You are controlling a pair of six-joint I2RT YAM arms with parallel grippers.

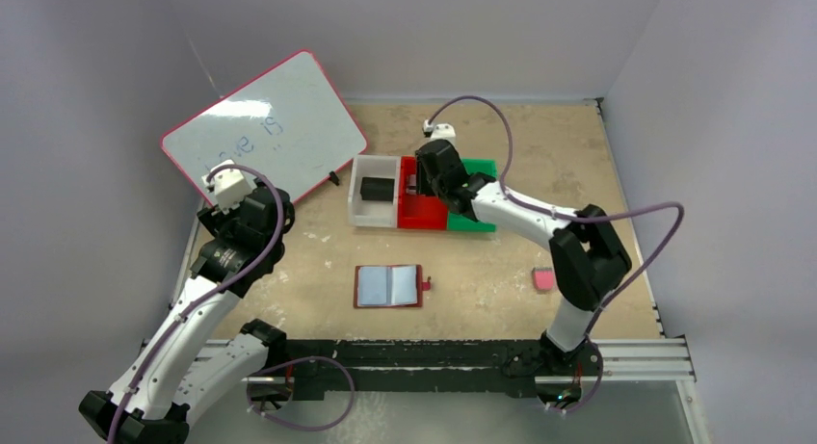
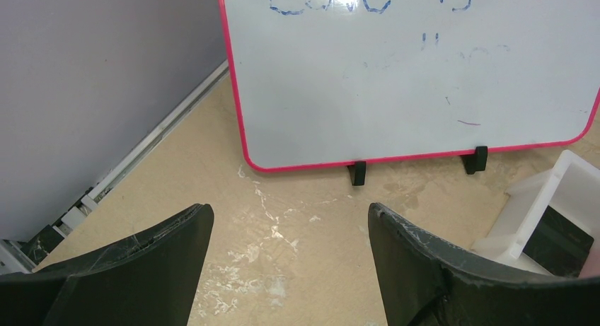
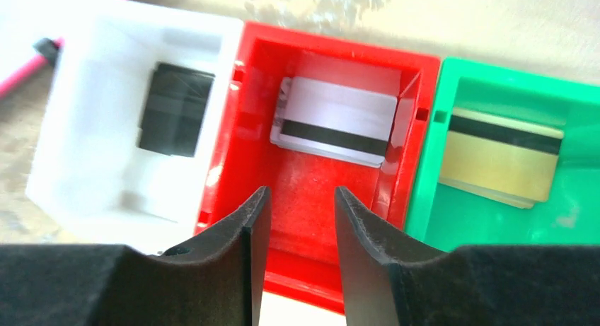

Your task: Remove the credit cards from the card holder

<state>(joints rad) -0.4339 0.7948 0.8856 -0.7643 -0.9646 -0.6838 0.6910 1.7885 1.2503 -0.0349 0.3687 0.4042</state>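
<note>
Right gripper (image 3: 301, 195) first: its jaws stand a narrow gap apart with nothing between them, hanging over the far part of the red bin (image 3: 318, 269). Just above the fingertips in the wrist view, the silver-grey card (image 3: 332, 128) lies inside that red bin, black stripe showing, tilted against the far wall. To the right of the frame, the green bin (image 3: 566, 213) holds the gold card (image 3: 502, 156). Over on the left, the white bin (image 3: 85, 163) holds the black card (image 3: 175, 108). The three bins touch side by side in a row.

From above, the card holder (image 1: 388, 286) lies open and flat on the table (image 1: 501, 261), low in the centre of the frame, well apart from the bins. Its pale blue sleeves face up and its tab points right. A pink block (image 1: 543, 279) sits to the right, beside the right arm.

Left gripper (image 2: 290, 216): jaws wide, holding nothing, over bare tabletop at the left of the frame. Beyond it, the whiteboard (image 2: 410, 71) stands propped on its feet.
</note>
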